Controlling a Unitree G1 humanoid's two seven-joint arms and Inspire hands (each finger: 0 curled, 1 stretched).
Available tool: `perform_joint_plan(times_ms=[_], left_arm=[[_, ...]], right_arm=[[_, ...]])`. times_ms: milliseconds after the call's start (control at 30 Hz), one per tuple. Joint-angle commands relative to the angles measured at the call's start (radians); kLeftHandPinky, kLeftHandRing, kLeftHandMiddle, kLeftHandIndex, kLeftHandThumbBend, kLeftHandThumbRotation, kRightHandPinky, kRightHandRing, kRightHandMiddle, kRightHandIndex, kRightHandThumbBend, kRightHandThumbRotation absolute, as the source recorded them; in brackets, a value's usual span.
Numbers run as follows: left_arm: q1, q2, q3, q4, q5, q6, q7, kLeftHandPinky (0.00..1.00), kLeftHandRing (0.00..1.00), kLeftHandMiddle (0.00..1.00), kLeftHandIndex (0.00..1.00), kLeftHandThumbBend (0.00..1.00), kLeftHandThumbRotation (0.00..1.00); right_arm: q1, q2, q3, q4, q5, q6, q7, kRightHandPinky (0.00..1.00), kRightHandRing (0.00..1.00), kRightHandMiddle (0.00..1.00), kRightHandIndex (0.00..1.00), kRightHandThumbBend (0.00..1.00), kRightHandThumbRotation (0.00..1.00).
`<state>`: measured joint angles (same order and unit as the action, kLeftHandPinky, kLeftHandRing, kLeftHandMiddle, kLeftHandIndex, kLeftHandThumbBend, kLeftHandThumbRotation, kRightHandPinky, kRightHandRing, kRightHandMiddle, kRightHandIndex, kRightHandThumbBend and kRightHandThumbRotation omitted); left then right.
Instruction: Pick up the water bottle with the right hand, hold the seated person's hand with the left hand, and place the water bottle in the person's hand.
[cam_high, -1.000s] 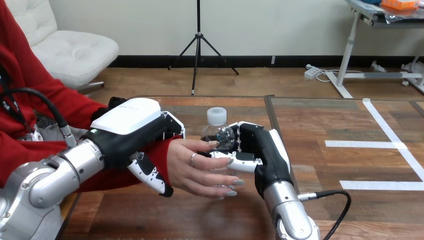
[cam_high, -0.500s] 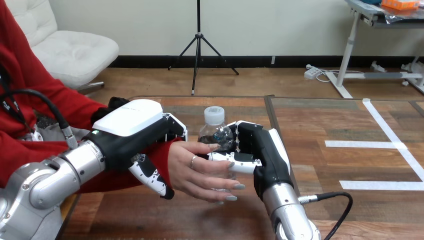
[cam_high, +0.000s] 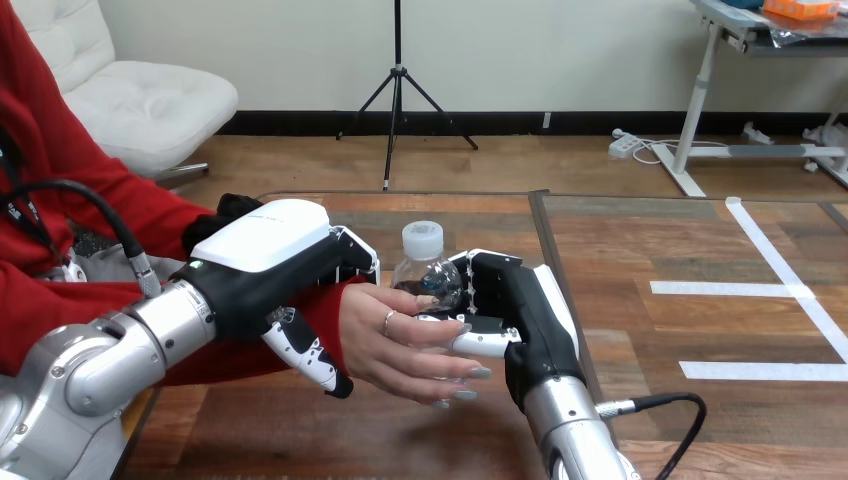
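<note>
A clear water bottle (cam_high: 425, 268) with a white cap stands upright in my right hand (cam_high: 520, 310), whose fingers and thumb curl round its body. The bottle rests against the palm of the person's hand (cam_high: 400, 335), which is open with fingers stretched toward my right hand and touching its thumb. My left hand (cam_high: 265, 262) lies over the person's wrist in the red sleeve, its fingers wrapped over the top and its thumb curled underneath.
The wooden table (cam_high: 640, 330) runs to the right with white tape lines (cam_high: 790, 290) across it. The person's red-sleeved arm (cam_high: 60, 300) comes in from the left edge. A black cable (cam_high: 670, 420) trails from my right forearm.
My right hand has carried the bottle a little to the left, deeper into the person's palm. The left hand and the person's wrist stay nearly still.
</note>
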<state>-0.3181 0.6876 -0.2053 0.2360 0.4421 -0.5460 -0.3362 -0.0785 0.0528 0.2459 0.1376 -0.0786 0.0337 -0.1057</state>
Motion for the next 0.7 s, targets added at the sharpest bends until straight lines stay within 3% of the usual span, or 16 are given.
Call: perform_joint_plan(times_ms=[0, 667], left_arm=[[-0.136, -0.044, 0.035, -0.034, -0.033, -0.038, 0.043, 0.31, 0.35, 0.40, 0.41, 1.00, 0.00], [-0.134, -0.046, 0.035, -0.025, -0.020, -0.043, 0.052, 0.31, 0.35, 0.40, 0.41, 1.00, 0.00]], right_arm=[[-0.011, 0.058, 0.033, -0.125, -0.012, -0.021, -0.002, 0.32, 0.37, 0.39, 0.39, 0.87, 0.00], [0.094, 0.037, 0.085, -0.244, -0.040, -0.027, 0.014, 0.25, 0.31, 0.36, 0.38, 0.89, 0.00]])
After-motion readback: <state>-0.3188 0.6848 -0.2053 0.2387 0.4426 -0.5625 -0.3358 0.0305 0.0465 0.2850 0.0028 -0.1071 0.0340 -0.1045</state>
